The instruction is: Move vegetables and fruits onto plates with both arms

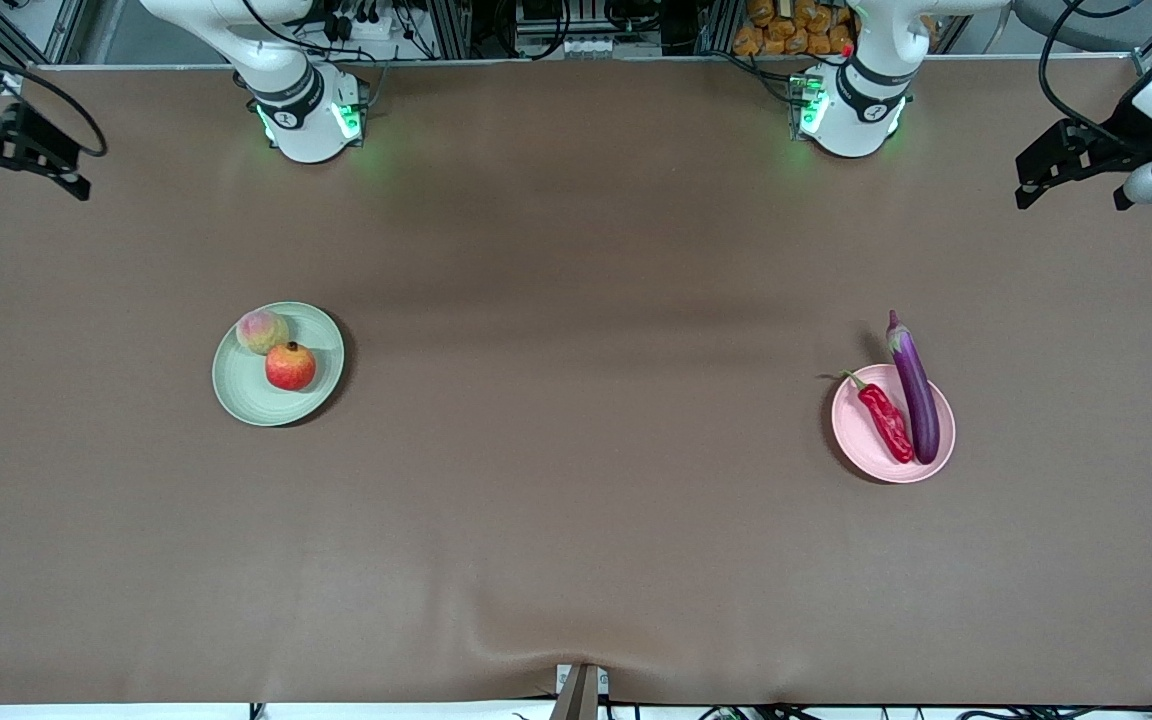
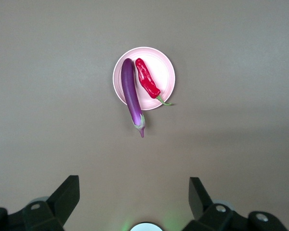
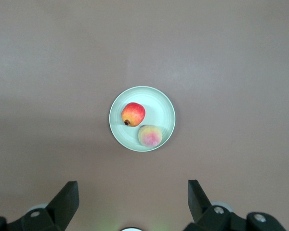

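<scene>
A pale green plate (image 1: pixel 246 395) (image 3: pixel 161 108) lies toward the right arm's end of the table and holds a peach (image 1: pixel 262 332) (image 3: pixel 150 135) and a pomegranate (image 1: pixel 290 366) (image 3: pixel 133 113), side by side. A pale pink plate (image 1: pixel 866 450) (image 2: pixel 164 72) lies toward the left arm's end. A red chili (image 1: pixel 886 417) (image 2: pixel 147 79) rests on it beside a purple eggplant (image 1: pixel 914 388) (image 2: pixel 130 92), whose stem end pokes past the rim. My left gripper (image 1: pixel 1056 165) (image 2: pixel 134 187) and right gripper (image 1: pixel 26 150) (image 3: pixel 132 189) hang open and empty, high over the table's two ends.
Brown cloth covers the whole table (image 1: pixel 576 500). The two arm bases (image 1: pixel 306 115) (image 1: pixel 851 110) stand along the table edge farthest from the front camera. A small bracket (image 1: pixel 581 690) sits at the table's nearest edge.
</scene>
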Controlling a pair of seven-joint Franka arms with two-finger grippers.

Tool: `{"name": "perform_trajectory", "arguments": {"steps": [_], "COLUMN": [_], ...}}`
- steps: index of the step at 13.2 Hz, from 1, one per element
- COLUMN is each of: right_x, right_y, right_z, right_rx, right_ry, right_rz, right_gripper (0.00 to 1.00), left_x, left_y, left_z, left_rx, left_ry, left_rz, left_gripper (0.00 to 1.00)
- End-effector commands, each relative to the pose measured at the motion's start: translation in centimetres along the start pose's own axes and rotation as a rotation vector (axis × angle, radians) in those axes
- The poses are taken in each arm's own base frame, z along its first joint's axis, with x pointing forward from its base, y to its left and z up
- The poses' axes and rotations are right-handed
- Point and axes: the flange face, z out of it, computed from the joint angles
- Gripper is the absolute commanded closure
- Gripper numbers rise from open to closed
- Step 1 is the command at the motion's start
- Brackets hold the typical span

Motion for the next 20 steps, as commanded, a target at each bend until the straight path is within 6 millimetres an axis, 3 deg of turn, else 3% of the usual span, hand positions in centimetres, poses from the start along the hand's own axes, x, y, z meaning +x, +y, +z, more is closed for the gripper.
{"name": "perform_trajectory", "arguments": {"steps": [1,4,11,20], "right_x": [1.2,1.3,0.9,1.1], "right_y": [0.3,-0.8,0.5,0.3], "right_z": [-0.5,-0.6,-0.2,-0.3], "right_rx": [-0.004,-0.029,-0.027,-0.022], "right_ry": [-0.016,-0.019,-0.046,-0.030], "right_rz": [-0.025,-0.044,-0.016,-0.020], "right_gripper": [0.00,0.00,0.00,0.00], "left_x": [-0.2,-0.1,0.4,0.2], "left_y": [-0.1,-0.1,-0.1,0.6], "left_z": [-0.4,-0.6,-0.9,-0.6], "left_rx": [-0.023,-0.024,-0.025,-0.023], "left_ry": [0.001,0.007,0.013,-0.006], "left_rz": [0.008,0.005,0.004,-0.080], "left_gripper": [0.00,0.00,0.00,0.00]}}
